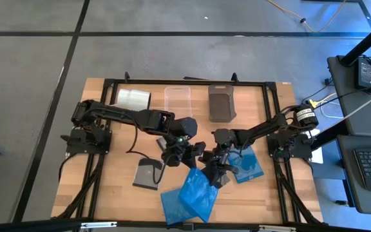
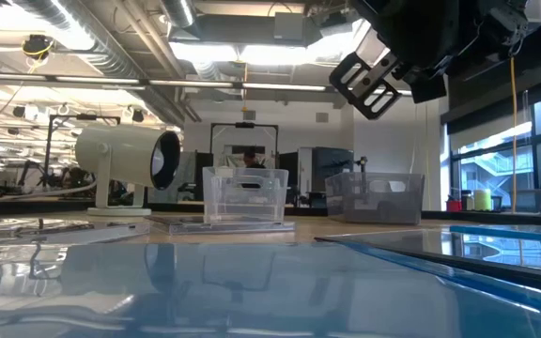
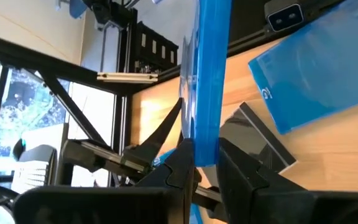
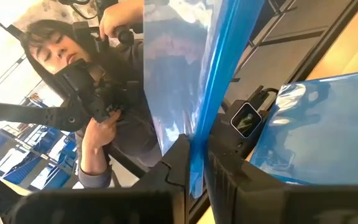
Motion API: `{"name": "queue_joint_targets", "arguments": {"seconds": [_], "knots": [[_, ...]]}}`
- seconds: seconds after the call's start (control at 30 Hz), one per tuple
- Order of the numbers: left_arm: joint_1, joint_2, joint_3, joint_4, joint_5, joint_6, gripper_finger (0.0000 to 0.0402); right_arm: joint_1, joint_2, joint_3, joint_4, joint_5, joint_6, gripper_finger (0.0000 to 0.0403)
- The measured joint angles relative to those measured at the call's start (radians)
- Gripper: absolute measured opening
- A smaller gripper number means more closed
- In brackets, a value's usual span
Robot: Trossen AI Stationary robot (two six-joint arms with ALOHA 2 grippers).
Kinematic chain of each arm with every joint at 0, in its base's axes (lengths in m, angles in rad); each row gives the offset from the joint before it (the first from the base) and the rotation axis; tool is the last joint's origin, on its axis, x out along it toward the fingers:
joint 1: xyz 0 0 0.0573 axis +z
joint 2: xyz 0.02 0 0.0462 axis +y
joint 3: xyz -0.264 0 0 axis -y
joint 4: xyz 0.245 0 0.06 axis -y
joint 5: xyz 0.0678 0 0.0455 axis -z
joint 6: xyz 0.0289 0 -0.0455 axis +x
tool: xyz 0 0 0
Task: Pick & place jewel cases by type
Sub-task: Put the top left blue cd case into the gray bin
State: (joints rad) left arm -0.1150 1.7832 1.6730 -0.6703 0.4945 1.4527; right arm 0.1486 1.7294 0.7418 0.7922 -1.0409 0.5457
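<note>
Midtable, both grippers, left and right, clamped the same blue jewel case; two lay near front edge; one grey case flat.

Two dark, matte jointed arms with black cables; right arm with yellow-banded base joint; blocky black gripper fingers

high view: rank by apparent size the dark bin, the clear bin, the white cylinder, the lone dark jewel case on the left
1. dark bin
2. clear bin, close to the dark bin but hard to outline because it is see-through, so the order of these two is unsure
3. white cylinder and dark jewel case look about alike; not ranked
</note>
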Motion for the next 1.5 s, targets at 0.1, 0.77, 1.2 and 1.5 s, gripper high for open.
{"name": "queue_joint_targets", "arguments": {"seconds": [0.1, 0.77, 1.2, 1.5], "knots": [[0.0, 0.0, 0.0, 0.008, -0.002, -0.031, 0.0068, 0.0, 0.0, 0.0, -0.003, 0.0, -0.002, 0.0036], [0.007, -0.024, -0.001, 0.019, -0.049, -0.107, 0.0102, -0.006, -0.002, 0.002, -0.011, 0.0, -0.009, 0.0036], [0.115, -0.182, -0.001, -0.095, -0.056, -0.621, 0.01, -0.148, -0.002, 0.002, -0.186, 0.088, -0.057, 0.0035], [0.137, -0.213, -0.154, -0.05, -0.055, -0.851, 0.0098, -0.339, -0.099, 0.002, -0.393, 0.116, -0.137, 0.0035]]}}
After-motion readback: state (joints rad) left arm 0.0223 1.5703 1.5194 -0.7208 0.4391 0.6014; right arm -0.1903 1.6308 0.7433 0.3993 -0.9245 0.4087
